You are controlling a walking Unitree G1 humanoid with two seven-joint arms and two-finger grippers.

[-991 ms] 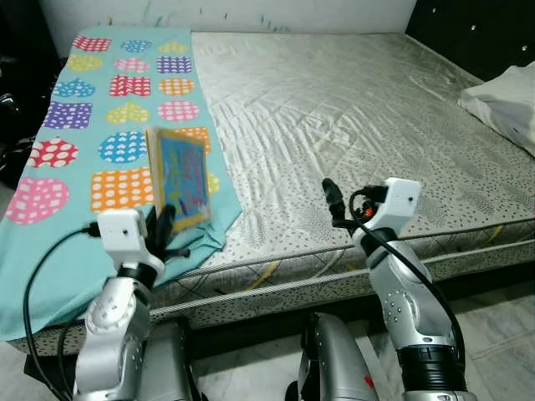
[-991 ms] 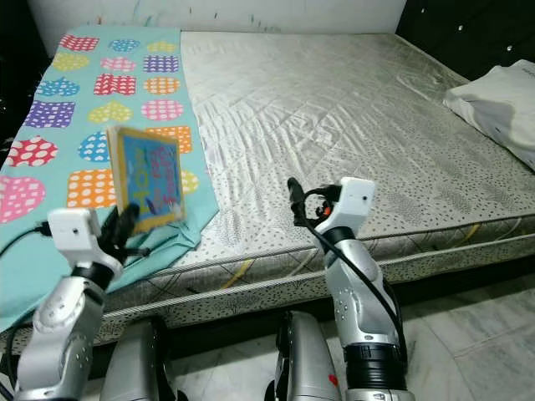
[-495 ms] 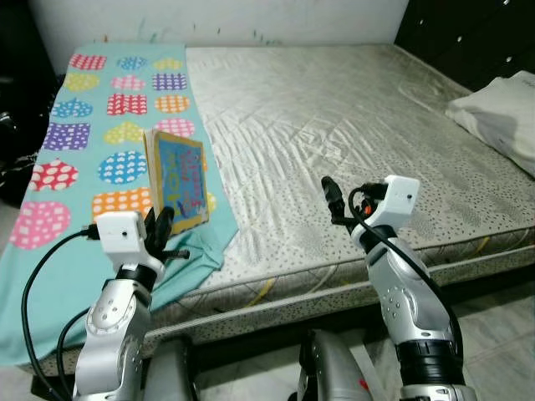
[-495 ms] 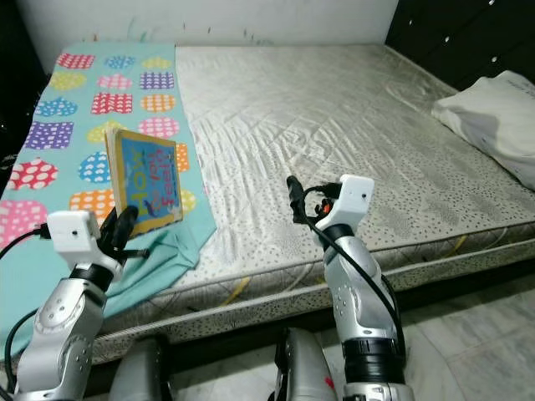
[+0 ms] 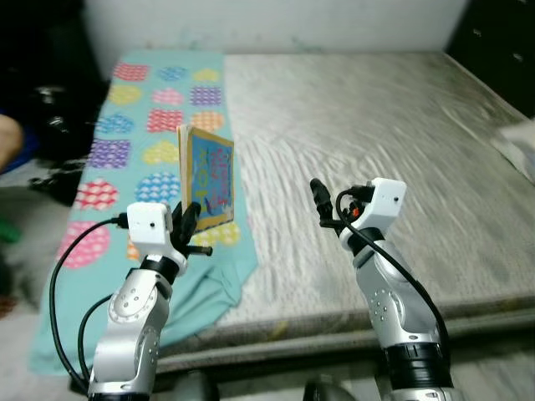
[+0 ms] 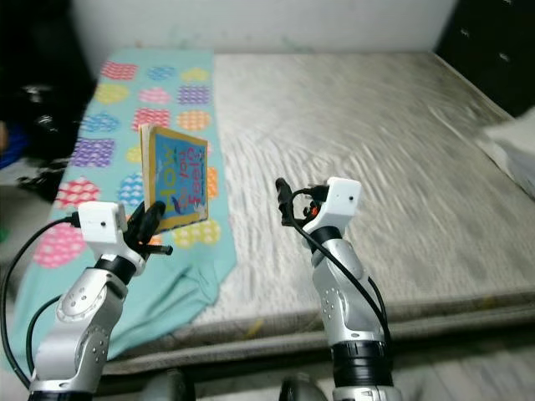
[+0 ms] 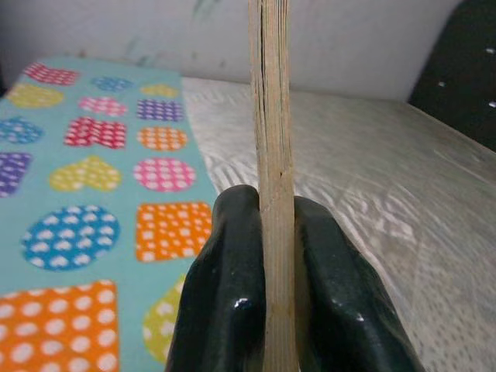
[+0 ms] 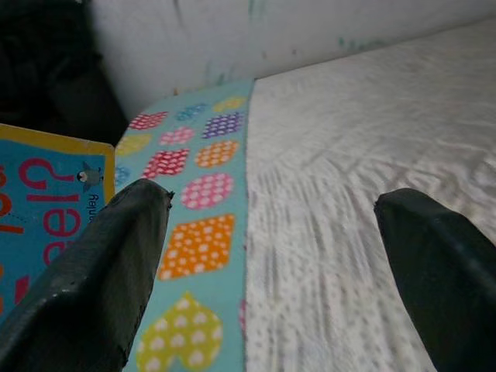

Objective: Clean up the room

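While clamped upright by its lower edge in the left gripper (image 5: 185,224) above the teal spotted-patch blanket (image 5: 134,125), carrying the thin blue yellow-edged picture book (image 5: 206,177) off — probably needs somewhere to shelve it next — right gripper (image 8: 271,256) raised, fingers spread, holding nothing.

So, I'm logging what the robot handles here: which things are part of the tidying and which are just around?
In play:
book, upright, clamped in the left gripper
right gripper, open, holding nothing

Just around:
patterned blanket
mattress
pillow at the bed's edge
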